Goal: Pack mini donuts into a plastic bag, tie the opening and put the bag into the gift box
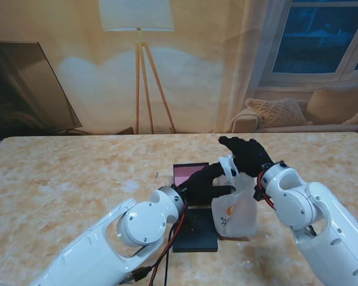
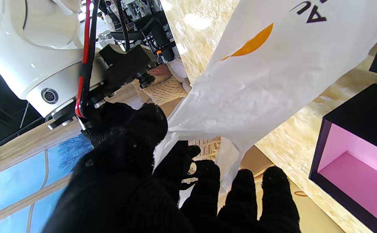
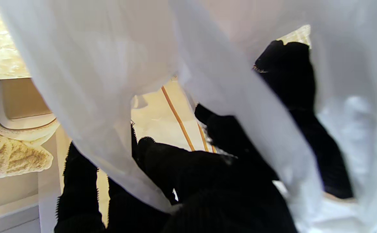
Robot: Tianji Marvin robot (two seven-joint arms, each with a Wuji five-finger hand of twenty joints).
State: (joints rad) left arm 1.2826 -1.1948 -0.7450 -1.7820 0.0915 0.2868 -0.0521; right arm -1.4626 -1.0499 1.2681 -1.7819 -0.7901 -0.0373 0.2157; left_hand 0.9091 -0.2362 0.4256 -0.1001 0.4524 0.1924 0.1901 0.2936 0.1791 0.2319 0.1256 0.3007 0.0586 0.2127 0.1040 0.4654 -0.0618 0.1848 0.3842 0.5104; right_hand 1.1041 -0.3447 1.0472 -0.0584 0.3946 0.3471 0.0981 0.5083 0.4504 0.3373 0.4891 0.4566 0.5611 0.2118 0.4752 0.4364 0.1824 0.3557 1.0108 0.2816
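The white bag (image 1: 235, 208) stands on the table (image 1: 65, 173) just right of the open black box (image 1: 191, 174) with its pink inside. The right hand (image 1: 246, 154) pinches the bag's top handle (image 1: 228, 165). The left hand (image 1: 210, 183) grips the bag's neck, fingers (image 2: 240, 194) curled around the plastic.

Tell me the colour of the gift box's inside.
Pink inside the black gift box, clearest in the left wrist view.

White plastic bag (image 1: 235, 208) — orange mark; black gift box (image 1: 190, 179) — pink inside.
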